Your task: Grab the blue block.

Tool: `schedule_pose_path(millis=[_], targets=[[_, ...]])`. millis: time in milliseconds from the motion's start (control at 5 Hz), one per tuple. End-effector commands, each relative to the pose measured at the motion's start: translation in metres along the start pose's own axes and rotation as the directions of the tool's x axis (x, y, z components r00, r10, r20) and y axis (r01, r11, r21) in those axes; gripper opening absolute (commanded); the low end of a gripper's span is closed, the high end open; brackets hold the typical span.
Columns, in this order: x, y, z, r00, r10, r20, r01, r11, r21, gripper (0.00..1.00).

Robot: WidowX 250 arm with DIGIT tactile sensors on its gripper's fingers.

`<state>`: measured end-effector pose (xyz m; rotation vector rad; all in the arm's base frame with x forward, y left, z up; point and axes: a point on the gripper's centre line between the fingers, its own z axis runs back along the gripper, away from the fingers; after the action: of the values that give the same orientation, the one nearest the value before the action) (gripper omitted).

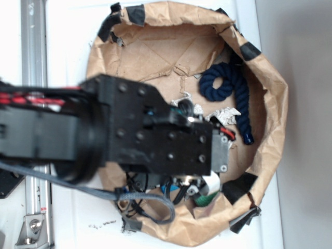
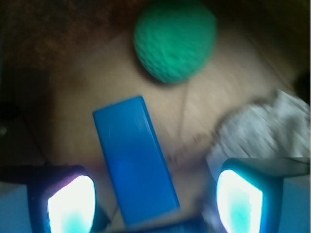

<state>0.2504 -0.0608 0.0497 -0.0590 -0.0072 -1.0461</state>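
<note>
In the wrist view the blue block (image 2: pixel 133 158) lies flat on the brown paper, a smooth mid-blue slab slanting from upper left to lower right. Its near end sits between my two fingers, closer to the left one. My gripper (image 2: pixel 155 201) is open, with both bright fingertips (image 2: pixel 70 204) wide apart and clear of the block's sides. In the exterior view my black arm and gripper (image 1: pixel 194 184) hang over the near part of the paper-lined bowl and hide the block.
A green knitted ball (image 2: pixel 175 39) lies beyond the block. A crumpled white cloth (image 2: pixel 265 128) lies by the right finger. In the exterior view a dark blue rope (image 1: pixel 231 91) coils at the bowl's far right; the paper wall (image 1: pixel 275 104) rings everything.
</note>
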Motion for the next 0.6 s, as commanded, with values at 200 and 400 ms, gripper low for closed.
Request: schedule_pose_path(millis=[200, 400], targets=[[0.017, -0.021, -0.042, 0.978, -0.139, -0.156, 0.153, 0.985, 0.079, 0.22], [0.006, 0.015, -0.018, 0.996, 0.087, -0.030, -0.083, 0.991, 0.108, 0.00]])
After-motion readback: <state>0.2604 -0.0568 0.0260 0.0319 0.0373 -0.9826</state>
